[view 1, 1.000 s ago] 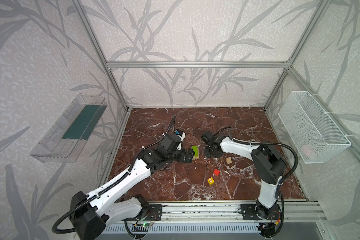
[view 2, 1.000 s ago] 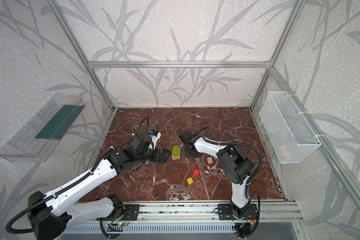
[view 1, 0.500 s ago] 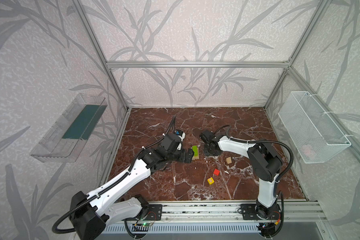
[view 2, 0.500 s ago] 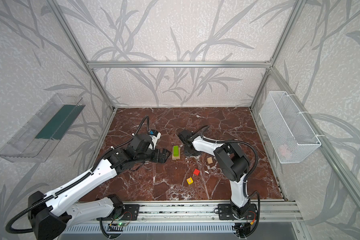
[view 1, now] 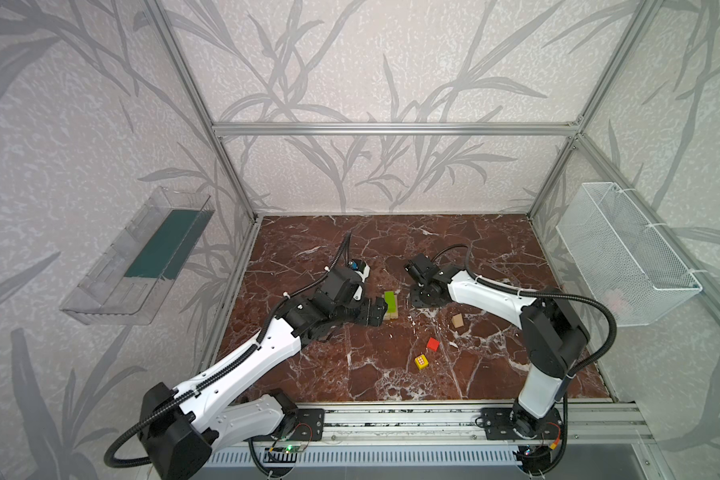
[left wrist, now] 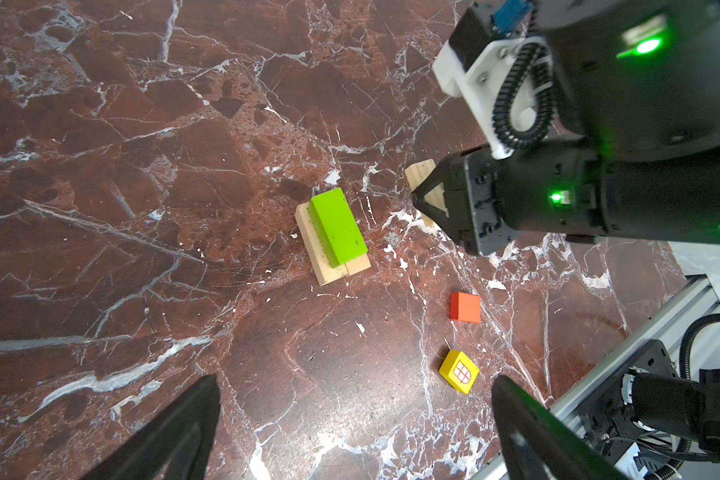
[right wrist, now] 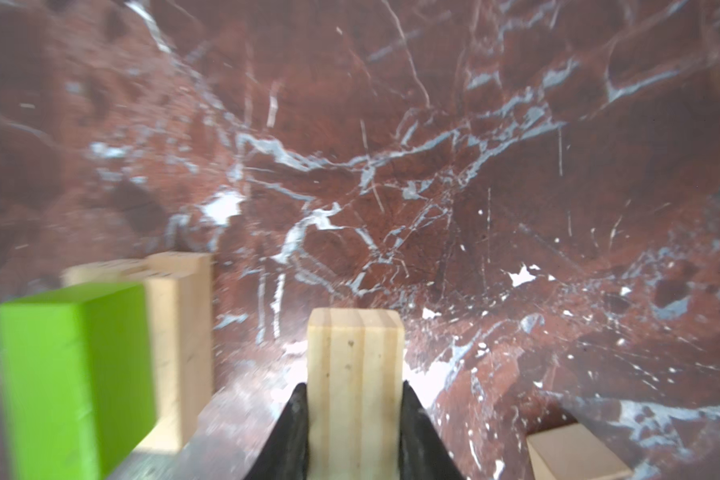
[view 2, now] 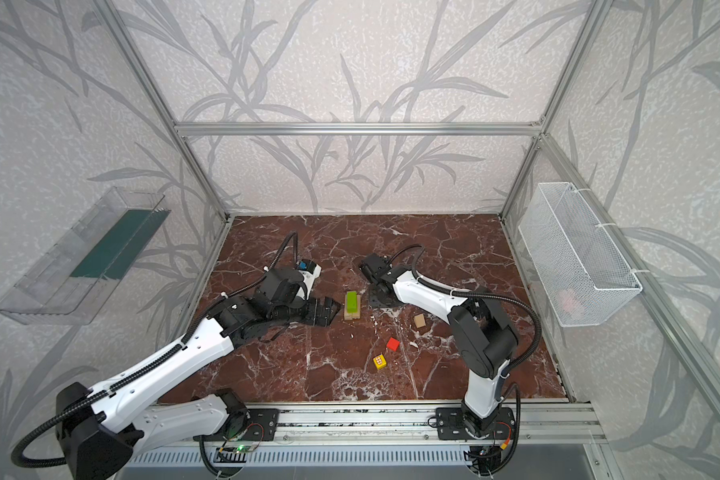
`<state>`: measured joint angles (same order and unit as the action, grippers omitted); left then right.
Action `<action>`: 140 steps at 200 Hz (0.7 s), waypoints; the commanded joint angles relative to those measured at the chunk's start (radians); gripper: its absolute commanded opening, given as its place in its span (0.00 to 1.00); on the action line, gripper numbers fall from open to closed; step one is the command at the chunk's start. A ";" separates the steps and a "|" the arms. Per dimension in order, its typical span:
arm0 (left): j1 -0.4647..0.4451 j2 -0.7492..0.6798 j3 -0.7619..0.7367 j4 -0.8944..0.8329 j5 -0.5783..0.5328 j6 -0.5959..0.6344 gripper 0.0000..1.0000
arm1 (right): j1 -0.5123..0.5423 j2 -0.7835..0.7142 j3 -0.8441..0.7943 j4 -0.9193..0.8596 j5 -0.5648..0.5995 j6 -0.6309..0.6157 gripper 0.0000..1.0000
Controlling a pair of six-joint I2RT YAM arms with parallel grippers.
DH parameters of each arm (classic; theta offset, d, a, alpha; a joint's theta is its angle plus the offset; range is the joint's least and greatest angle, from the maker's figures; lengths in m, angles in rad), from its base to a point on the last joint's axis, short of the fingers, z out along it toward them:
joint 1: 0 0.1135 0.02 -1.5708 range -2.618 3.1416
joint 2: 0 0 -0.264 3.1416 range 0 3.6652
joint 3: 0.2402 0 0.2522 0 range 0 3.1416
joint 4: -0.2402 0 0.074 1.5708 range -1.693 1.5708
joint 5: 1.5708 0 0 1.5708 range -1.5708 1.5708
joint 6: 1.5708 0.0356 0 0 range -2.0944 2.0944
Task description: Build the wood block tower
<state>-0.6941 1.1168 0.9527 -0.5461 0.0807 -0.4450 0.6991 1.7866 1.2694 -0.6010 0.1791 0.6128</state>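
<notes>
Containers first: a clear plastic bin (view 1: 142, 266) hangs on the left wall with a dark green flat piece lying in it. A white wire basket (view 1: 624, 253) hangs on the right wall, and something pale pink (view 1: 614, 297) sits at its bottom, too small to identify. Neither holds a block. The surface is red-brown marble (view 1: 391, 245) with white veins and scattered white flecks. The wood block tower (view 1: 390, 305) stands near the middle of it. It is low: a lime-green bar (left wrist: 337, 226) lies flat on a tan base (left wrist: 323, 266) that looks like two bars side by side. My left gripper (left wrist: 354, 386) is spread wide and holds nothing, and in both top views it sits just beside the tower on its left. My right gripper (right wrist: 355, 390) is clenched on a tan bar (right wrist: 355, 357), held end-out low over the marble just right of the tower. I cannot tell whether the bar touches the floor. Three pieces lie loose toward the front right, apart from each other: a loose tan block (view 1: 457, 321), a red cube (view 1: 433, 344) and a yellow patterned cube (view 1: 421, 361). The walls (view 1: 391, 62) are pale with a grey leaf pattern, framed by aluminium bars (view 1: 391, 129). A metal rail (view 1: 391, 419) along the front edge carries both arm bases.
</notes>
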 commanded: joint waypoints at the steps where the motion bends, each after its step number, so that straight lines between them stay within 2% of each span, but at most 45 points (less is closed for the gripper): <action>1: 0.010 -0.023 0.010 -0.006 -0.005 0.011 0.99 | 0.014 -0.048 0.044 -0.064 -0.031 -0.028 0.25; 56: 0.048 -0.026 0.008 -0.004 -0.016 0.003 0.99 | 0.071 -0.028 0.208 -0.201 -0.037 -0.029 0.25; 108: 0.093 -0.051 -0.009 0.014 -0.036 -0.012 1.00 | 0.121 0.054 0.340 -0.254 -0.041 0.018 0.24; 140: 0.123 -0.061 -0.015 0.017 -0.041 -0.026 0.99 | 0.134 0.121 0.400 -0.264 -0.029 0.088 0.24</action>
<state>-0.5880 1.0794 0.9524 -0.5438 0.0605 -0.4580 0.8242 1.8587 1.6211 -0.8131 0.1371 0.6460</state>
